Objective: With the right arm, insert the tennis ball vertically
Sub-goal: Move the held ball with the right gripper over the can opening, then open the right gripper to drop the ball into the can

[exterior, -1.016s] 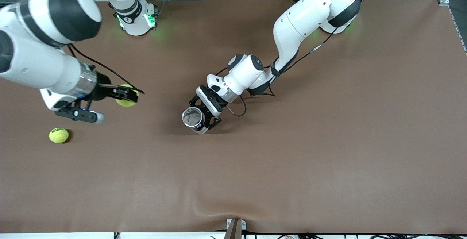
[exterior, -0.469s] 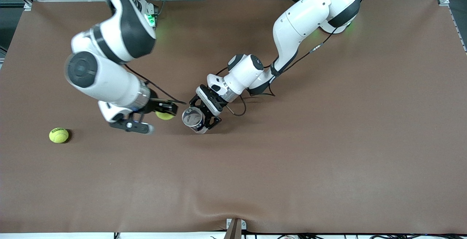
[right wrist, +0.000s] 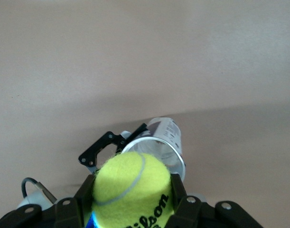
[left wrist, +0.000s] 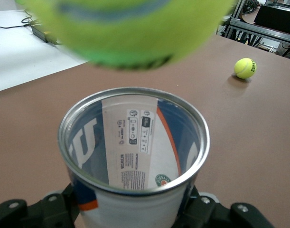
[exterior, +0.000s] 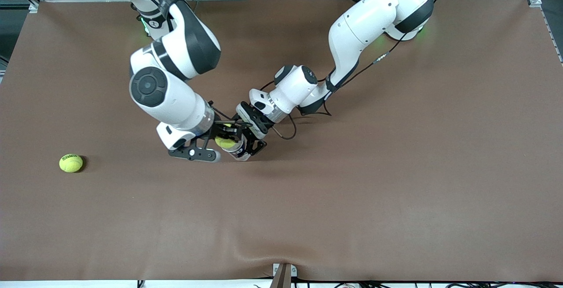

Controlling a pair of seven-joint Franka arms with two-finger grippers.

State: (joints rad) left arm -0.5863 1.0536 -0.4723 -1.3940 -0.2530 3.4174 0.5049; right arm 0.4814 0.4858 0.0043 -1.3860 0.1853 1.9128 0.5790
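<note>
My right gripper (exterior: 225,140) is shut on a yellow-green tennis ball (exterior: 225,142) and holds it just above the open mouth of the can (exterior: 239,150). In the right wrist view the ball (right wrist: 133,190) sits between my fingers (right wrist: 179,195), with the can's metal rim (right wrist: 169,151) below it. My left gripper (exterior: 247,144) is shut on the can and holds it upright on the table. In the left wrist view the can (left wrist: 135,156) fills the middle, with the blurred ball (left wrist: 130,28) over its mouth.
A second tennis ball (exterior: 71,163) lies on the brown table (exterior: 396,169) toward the right arm's end; it also shows in the left wrist view (left wrist: 244,68). The two arms are close together over the can.
My right arm has swung from its end of the table toward the middle, carrying the tennis ball until it is over the can. The left arm and the can have not moved.
</note>
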